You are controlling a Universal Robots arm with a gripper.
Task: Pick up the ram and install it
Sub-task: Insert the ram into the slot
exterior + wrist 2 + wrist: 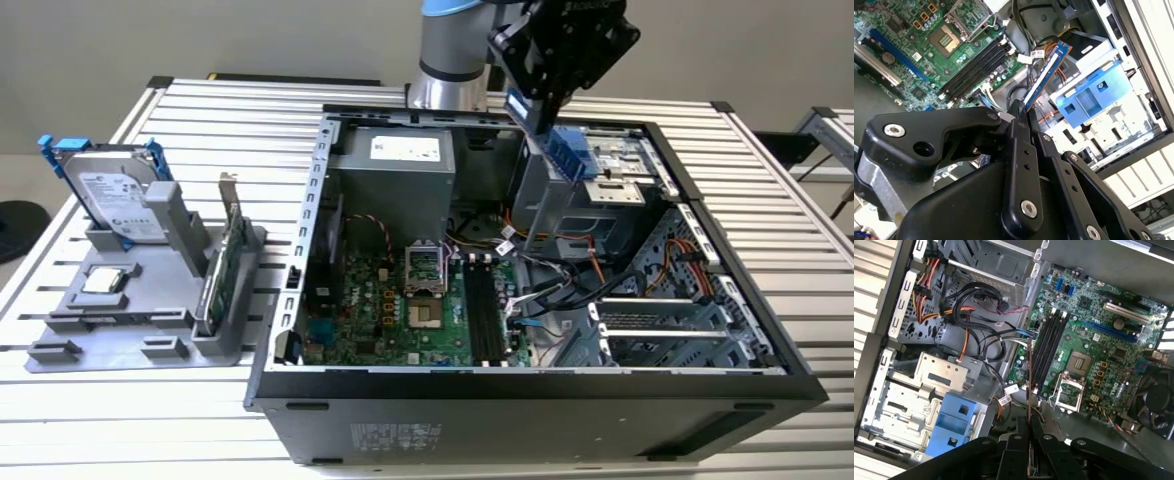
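One light, stiff but fragile ram (1046, 75), we judge, best held by its edges, is clenched near its middle in our end effector (1022, 108) above the computer case (534, 390)

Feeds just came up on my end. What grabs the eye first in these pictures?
The open computer case, with its green motherboard exposed, dominates the exterior view. In the second wrist view the gripper is shut on the ram, a slim blue stick held above the case and not yet at the dark memory slots. On the exterior view's left, a grey holder carries the hard drive and a green card.
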